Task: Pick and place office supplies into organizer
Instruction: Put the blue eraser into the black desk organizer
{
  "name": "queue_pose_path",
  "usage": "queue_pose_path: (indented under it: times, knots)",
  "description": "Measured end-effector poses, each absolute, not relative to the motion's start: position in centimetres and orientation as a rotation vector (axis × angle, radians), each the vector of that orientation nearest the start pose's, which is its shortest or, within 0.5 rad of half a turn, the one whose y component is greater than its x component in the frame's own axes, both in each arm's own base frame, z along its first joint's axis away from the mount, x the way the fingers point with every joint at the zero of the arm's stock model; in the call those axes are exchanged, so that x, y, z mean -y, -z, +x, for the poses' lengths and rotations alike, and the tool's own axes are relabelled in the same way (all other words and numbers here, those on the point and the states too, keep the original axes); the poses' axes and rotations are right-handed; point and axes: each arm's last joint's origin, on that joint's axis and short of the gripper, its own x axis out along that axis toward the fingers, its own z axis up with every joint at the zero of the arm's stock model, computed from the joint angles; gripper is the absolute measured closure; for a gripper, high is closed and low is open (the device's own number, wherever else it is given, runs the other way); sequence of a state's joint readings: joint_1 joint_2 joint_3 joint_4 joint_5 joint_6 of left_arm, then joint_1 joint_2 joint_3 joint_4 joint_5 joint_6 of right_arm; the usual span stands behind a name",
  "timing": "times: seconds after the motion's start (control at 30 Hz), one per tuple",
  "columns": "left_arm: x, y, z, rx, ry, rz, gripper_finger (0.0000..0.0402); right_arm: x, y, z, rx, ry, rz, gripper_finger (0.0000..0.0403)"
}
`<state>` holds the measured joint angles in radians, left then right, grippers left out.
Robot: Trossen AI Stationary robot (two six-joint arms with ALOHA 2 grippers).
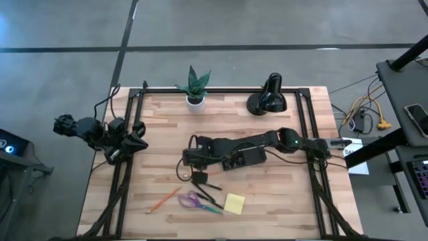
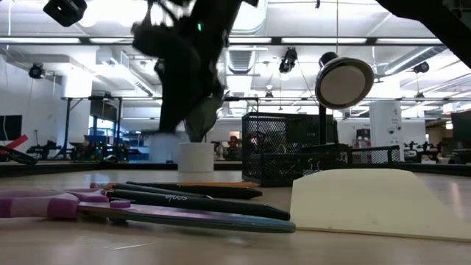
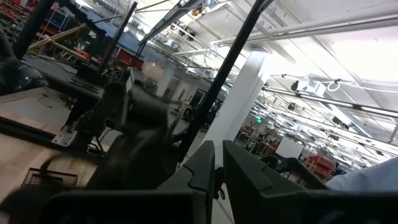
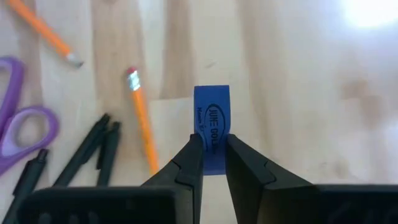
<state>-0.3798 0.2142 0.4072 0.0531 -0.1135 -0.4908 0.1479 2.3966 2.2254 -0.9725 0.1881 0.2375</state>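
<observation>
My right gripper [image 4: 210,149] hangs over the middle of the table [image 1: 160,114], left of the dark organizer [image 1: 244,159], and is shut on a small blue eraser [image 4: 211,115] with a printed label. Nearer the front edge lie orange pencils [image 1: 164,199], black pens [image 1: 207,194], purple-handled scissors [image 1: 197,201] and a yellow sticky-note pad [image 1: 234,203], all flat on the wood. My left gripper [image 1: 137,140] waits shut at the table's left edge, raised and holding nothing. My right gripper pinches the blue eraser by its two long sides [image 4: 212,144] between its two fingers, at one end of it. The fingers slant steeply down from the table's right side and lie along the eraser. The free end sticks out past the fingertips, clear of the table.
A black desk lamp [image 1: 267,100] and a potted green plant [image 1: 195,87] stand at the far edge. The wood right of the organizer is bare.
</observation>
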Motion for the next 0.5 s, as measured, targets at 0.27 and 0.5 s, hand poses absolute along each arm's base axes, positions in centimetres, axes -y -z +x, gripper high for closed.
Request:
queue_pose_path:
  times: [0.27, 0.5]
  knots:
    - [2.8, -29.0, 8.0, 0.176, 0.32, -0.546, 0.0385, -6.5, -27.5, 46.5, -1.139, 0.433, 0.047, 0.0355]
    - [2.8, -29.0, 7.9, 0.19, 0.318, -0.515, 0.0385, -5.9, -28.0, 43.2, -1.288, 0.707, 0.109, 0.0355]
